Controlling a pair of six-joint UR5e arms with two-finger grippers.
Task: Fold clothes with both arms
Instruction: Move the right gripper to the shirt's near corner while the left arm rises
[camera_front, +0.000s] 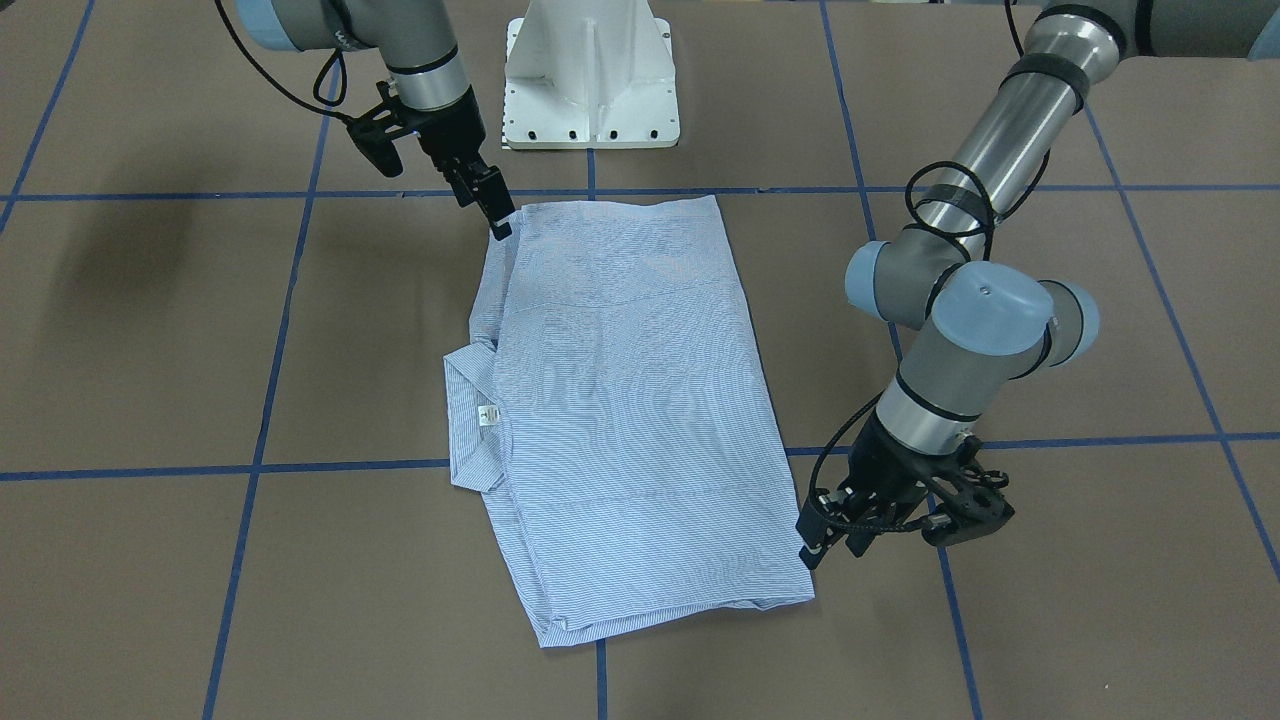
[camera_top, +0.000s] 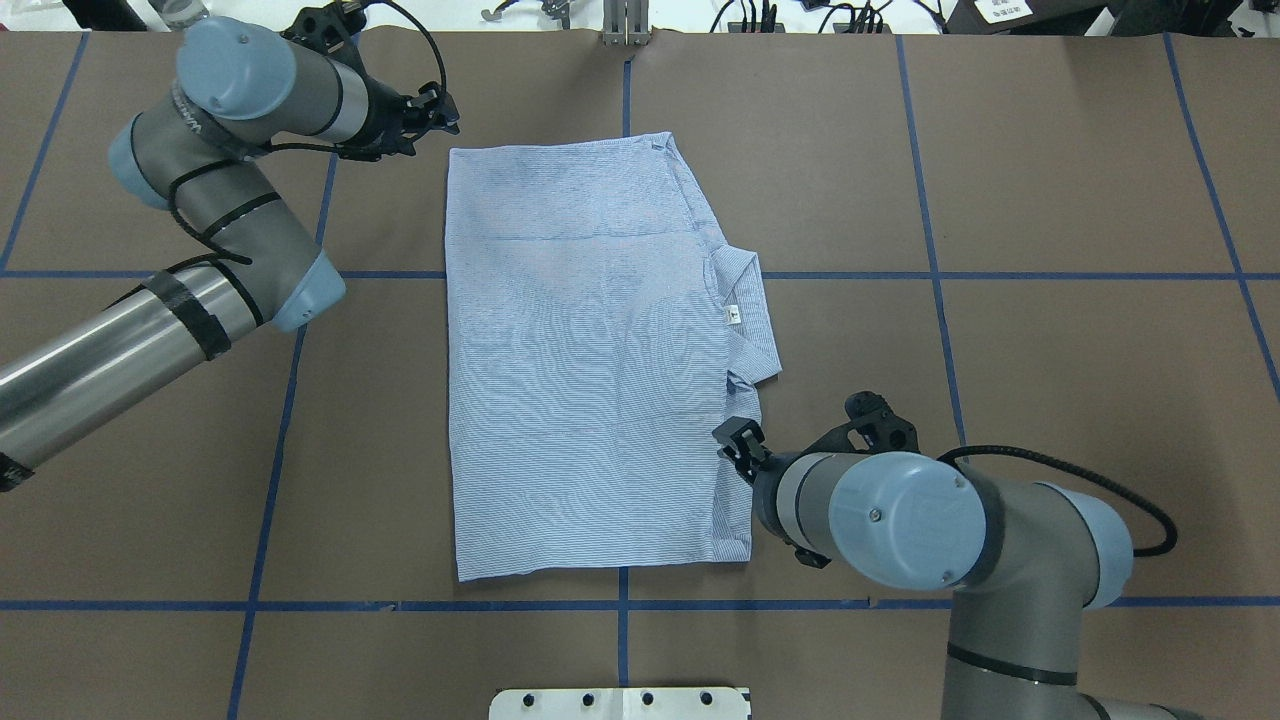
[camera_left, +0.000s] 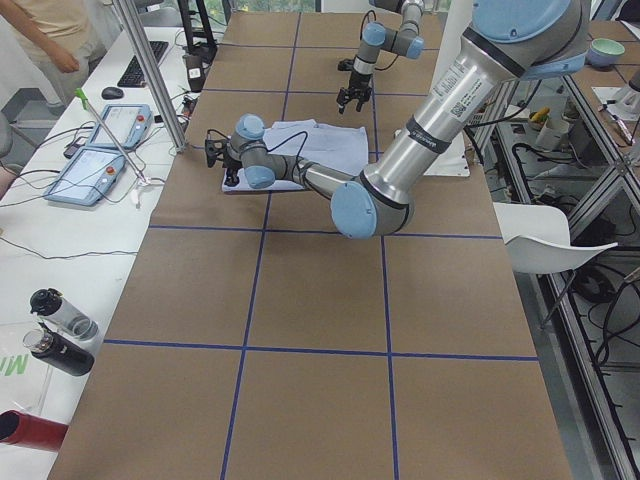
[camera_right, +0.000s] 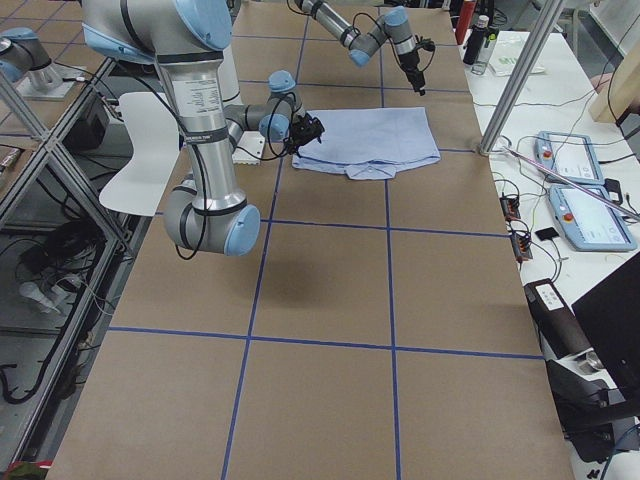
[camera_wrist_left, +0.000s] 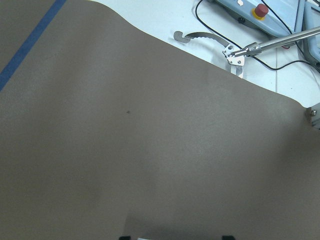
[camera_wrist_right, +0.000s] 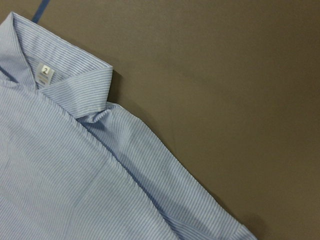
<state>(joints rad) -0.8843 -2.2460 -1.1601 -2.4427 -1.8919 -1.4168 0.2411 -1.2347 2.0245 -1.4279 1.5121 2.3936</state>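
a wide table (camera_top: 1050, 150) covered in brown paper fills the scene, marked into large squares by blue tape lines (camera_top: 1000, 275). white benches (camera_left: 50, 220) run along its far side, carrying teach pendants (camera_right: 590, 200), cables and a few bottles (camera_left: 60, 330). a white pedestal base (camera_front: 590, 80) stands at the robot's edge of the table.

the left arm (camera_front: 990, 300) reaches across to the far side of the table, while the right arm (camera_front: 400, 40) stays close to the pedestal base.

the shirt (camera_top: 590, 360) lies flat near the middle of the table, folded into a neat oblong. its collar (camera_front: 465, 430) sticks out toward the robot's right, with the small white label (camera_front: 490, 415) showing.

the left gripper (camera_front: 818, 548) hangs just beside the shirt's far left corner. its fingers are spread apart with nothing between them, and its wrist camera sees mostly bare paper.

the right gripper (camera_front: 497, 218) sits at the shirt's near right corner, its tip right at the cloth's edge. its fingers are parted wide and do not pinch the cloth.
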